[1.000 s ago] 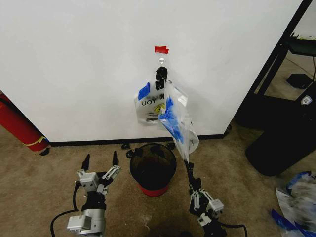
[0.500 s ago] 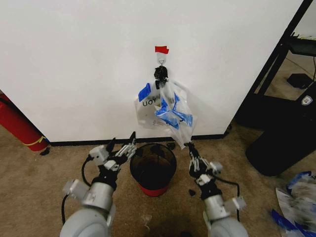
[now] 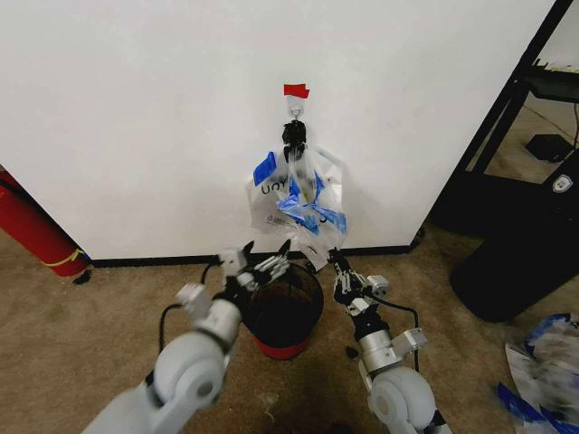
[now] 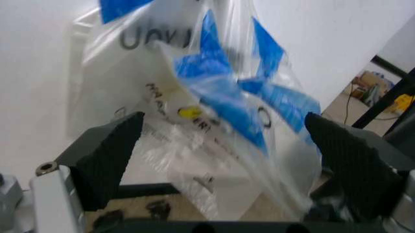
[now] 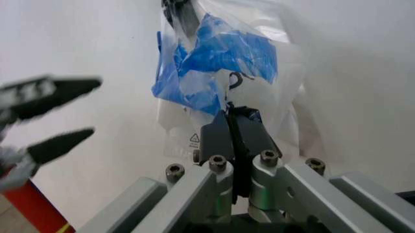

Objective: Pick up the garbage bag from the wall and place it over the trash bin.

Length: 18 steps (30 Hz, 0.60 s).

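Hanging from the hook [image 3: 295, 111] on the wall [image 3: 136, 117], the garbage bag [image 3: 312, 210] shows as thin, crinkled clear film with bright blue strips bunched through its middle, draped over a white printed shopping bag [image 3: 270, 201] behind it. A scrap of red tape [image 3: 296, 90] marks the hook just above. Down on the carpet [image 3: 72, 325], close to the wall and right under the bag, sits the trash bin [image 3: 282, 307], round and black with a red band at its base.

Right gripper [image 3: 336, 265] is up at the bag's lower edge, its jaws pressed together; the right wrist view has film running down between them, so it is pinching the garbage bag [image 5: 227, 63]. Left gripper [image 3: 268, 257] hovers just over the bin's far left rim, below and a little left of the bag, jaws spread wide. From its wrist camera the blue-striped film [image 4: 240, 102] hangs between the two dark fingers [image 4: 107, 153], touching neither.
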{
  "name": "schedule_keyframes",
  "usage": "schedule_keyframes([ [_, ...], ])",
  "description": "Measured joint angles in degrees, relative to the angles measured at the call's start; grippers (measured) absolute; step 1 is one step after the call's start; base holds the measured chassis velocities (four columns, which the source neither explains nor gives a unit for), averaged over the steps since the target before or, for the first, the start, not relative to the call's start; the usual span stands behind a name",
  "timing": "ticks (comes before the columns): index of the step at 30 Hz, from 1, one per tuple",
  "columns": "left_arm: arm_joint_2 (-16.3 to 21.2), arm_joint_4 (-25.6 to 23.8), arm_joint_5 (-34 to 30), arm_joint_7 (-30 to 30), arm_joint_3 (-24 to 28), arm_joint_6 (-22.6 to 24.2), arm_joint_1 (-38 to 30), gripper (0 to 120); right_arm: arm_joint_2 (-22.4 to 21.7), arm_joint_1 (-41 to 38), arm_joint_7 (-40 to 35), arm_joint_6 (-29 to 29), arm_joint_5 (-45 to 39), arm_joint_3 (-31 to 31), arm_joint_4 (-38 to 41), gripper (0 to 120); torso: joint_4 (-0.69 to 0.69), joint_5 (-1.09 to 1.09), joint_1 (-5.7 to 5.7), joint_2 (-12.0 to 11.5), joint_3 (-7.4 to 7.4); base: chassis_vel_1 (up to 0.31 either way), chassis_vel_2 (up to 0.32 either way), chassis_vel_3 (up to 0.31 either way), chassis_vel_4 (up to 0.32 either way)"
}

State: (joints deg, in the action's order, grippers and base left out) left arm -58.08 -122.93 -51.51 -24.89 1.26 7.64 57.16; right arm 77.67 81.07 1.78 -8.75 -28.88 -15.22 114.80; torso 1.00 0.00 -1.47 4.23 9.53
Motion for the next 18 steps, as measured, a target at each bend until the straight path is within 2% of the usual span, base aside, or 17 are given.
schedule_keyframes([
  [7,-2.6,4.5,-3.8,-2.9,2.0,3.1,-6.0,99,-0.2,1.1,0.2,-0.3,0.2,-1.4,0.6,0,-0.02,-0.01,0.00,0.0,0.00,0.000,0.000,0.000,0.000],
  [13,-5.2,4.8,-11.2,-4.6,2.3,3.9,-7.8,99,-0.3,1.2,0.2,-0.4,0.3,-1.9,0.7,0,-0.03,0.01,0.00,0.0,-0.01,0.000,0.000,0.000,0.000],
  [18,-5.9,4.9,-11.9,-5.0,2.6,3.9,-8.3,99,-0.3,1.3,0.2,-0.5,0.3,-1.9,0.7,0,-0.02,0.00,0.00,0.0,-0.01,0.000,0.000,0.000,0.000],
])
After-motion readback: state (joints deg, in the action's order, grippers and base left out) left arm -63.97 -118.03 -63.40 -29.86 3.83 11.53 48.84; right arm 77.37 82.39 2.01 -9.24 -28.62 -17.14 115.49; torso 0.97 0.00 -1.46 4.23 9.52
